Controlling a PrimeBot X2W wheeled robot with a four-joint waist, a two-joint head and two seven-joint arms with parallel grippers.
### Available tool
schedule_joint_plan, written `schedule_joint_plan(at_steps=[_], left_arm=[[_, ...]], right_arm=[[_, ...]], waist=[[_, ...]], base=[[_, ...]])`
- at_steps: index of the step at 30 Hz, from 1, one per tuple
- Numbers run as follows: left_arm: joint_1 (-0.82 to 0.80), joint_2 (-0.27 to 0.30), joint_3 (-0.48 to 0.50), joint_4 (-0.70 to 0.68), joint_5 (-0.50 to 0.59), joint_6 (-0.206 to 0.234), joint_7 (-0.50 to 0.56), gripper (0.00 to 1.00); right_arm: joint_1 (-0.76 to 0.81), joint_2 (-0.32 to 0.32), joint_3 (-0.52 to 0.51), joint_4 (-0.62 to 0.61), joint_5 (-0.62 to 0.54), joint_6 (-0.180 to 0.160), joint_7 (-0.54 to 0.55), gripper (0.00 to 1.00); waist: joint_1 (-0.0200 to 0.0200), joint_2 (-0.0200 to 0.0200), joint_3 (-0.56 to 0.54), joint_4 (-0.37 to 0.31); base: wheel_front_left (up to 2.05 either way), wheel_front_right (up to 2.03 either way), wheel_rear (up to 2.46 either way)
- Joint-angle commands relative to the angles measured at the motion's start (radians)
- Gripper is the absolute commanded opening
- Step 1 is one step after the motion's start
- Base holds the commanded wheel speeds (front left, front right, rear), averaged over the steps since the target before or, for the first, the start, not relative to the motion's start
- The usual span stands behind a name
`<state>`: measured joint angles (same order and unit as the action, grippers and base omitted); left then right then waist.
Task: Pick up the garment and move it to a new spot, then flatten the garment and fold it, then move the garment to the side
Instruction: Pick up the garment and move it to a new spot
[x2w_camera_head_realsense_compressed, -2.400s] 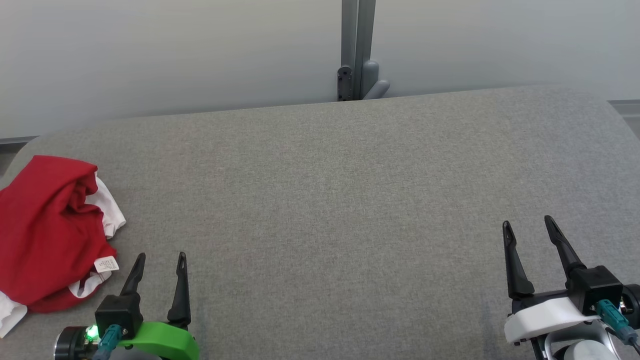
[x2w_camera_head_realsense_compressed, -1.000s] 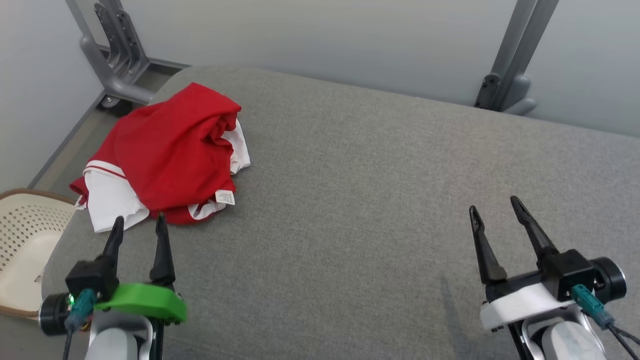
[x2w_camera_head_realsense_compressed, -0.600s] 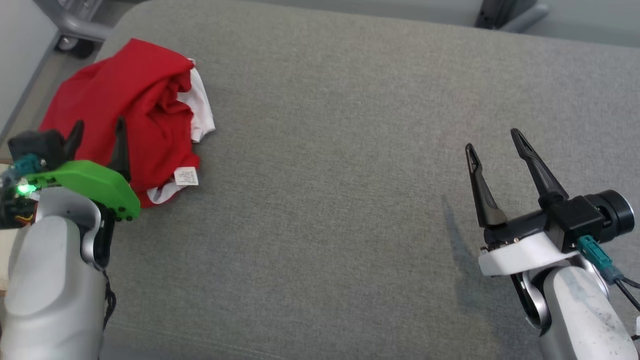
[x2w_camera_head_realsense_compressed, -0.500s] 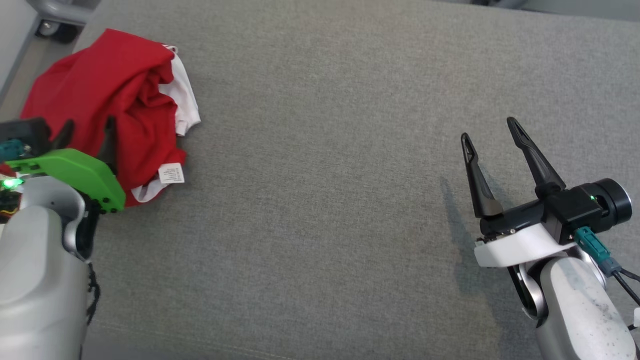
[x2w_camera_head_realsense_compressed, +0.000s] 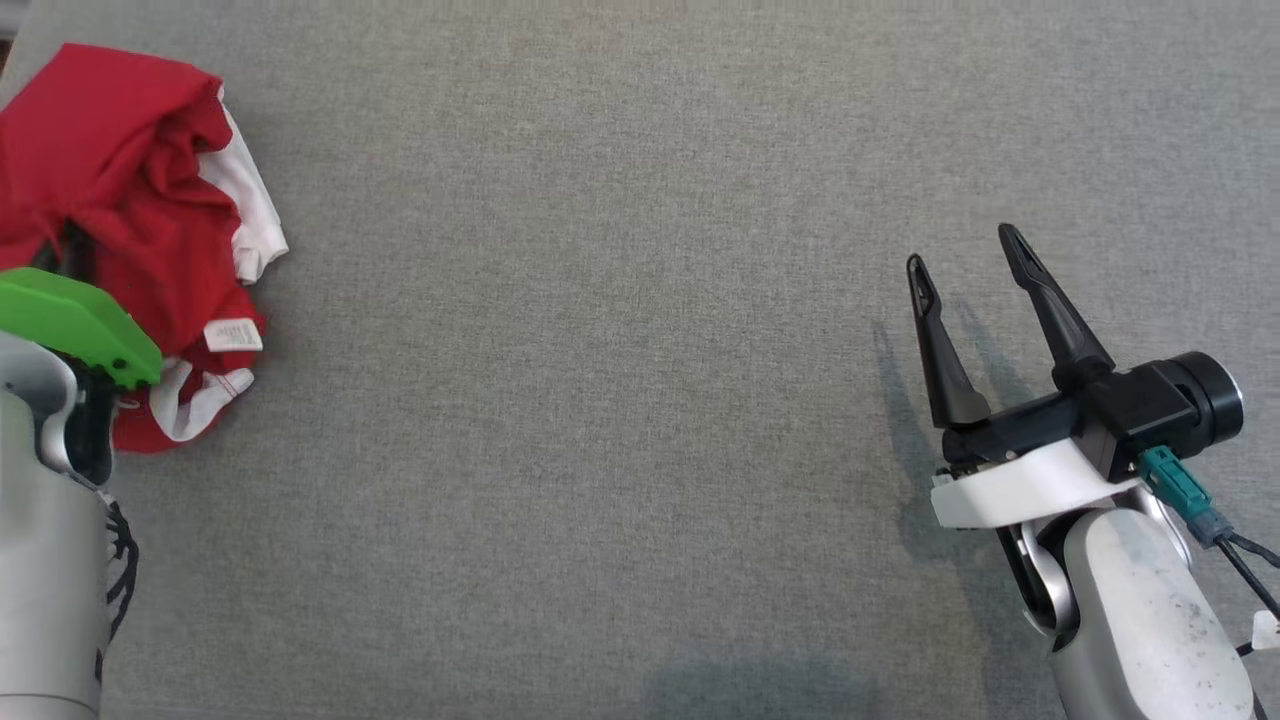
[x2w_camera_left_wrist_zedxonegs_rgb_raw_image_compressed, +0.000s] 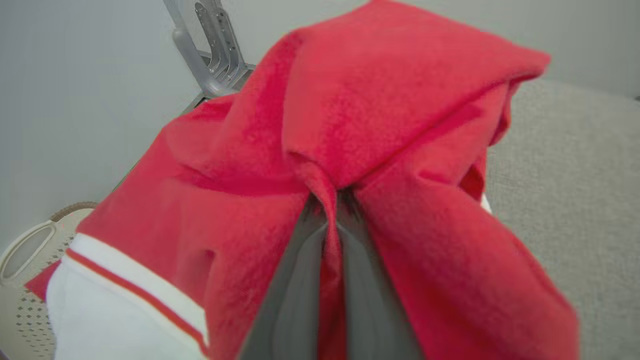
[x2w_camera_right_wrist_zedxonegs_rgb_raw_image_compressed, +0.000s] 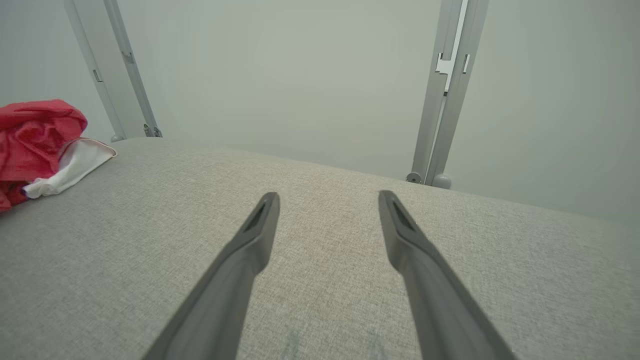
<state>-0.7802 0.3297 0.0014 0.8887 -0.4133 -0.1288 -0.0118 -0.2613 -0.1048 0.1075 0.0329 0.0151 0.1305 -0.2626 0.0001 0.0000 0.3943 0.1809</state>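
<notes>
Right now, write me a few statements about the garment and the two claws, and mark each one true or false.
1. The left claw is shut on the red garment. True.
2. The right claw grips a white sleeve. False: it is open, empty and well apart from the garment.
3. The garment lies folded flat in the middle of the grey surface. False: it is crumpled at the surface's left side.
4. A white label shows on the garment. True.
</notes>
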Motion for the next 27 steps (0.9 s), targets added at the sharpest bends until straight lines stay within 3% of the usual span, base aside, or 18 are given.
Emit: schedule_joint_plan(at_steps=[1, 8, 14, 18, 23, 27], left_arm=[[-0.006, 0.009, 0.002, -0.020, -0.009, -0.001, -0.020, 0.00], [0.058, -0.007, -0.080, -0.313, -0.068, -0.002, -0.053, 0.00], [0.139, -0.041, -0.167, -0.713, -0.113, -0.002, 0.036, 0.00], [0.183, -0.081, -0.215, -0.929, -0.131, 0.023, 0.110, 0.00], [0.237, -0.138, -0.287, -1.055, -0.151, 0.055, 0.180, 0.00], [0.295, -0.179, -0.341, -1.031, -0.142, 0.077, 0.185, 0.00]], right_arm=[[0.017, 0.005, -0.005, 0.001, 0.009, 0.001, -0.003, 1.00], [0.060, 0.022, -0.021, -0.004, 0.020, 0.001, -0.003, 1.00], [0.085, 0.041, -0.019, -0.011, 0.031, 0.001, -0.003, 1.00], [0.092, 0.048, -0.013, -0.014, 0.038, 0.000, -0.003, 1.00], [0.099, 0.052, -0.011, -0.021, 0.045, 0.001, -0.003, 1.00], [0.109, 0.054, -0.014, -0.028, 0.061, 0.000, -0.003, 1.00]], waist=[[-0.0001, 0.0000, -0.041, -0.010], [-0.0001, 0.0000, -0.122, -0.044], [-0.0001, 0.0000, -0.168, -0.121], [-0.0001, 0.0000, -0.183, -0.198], [-0.0001, 0.0000, -0.189, -0.309], [-0.0001, 0.0000, -0.185, -0.393]], base=[[0.00, 0.00, 0.00], [0.00, 0.00, 0.00], [0.00, 0.00, 0.00], [0.00, 0.00, 0.00], [0.00, 0.00, 0.00], [0.00, 0.00, 0.00]])
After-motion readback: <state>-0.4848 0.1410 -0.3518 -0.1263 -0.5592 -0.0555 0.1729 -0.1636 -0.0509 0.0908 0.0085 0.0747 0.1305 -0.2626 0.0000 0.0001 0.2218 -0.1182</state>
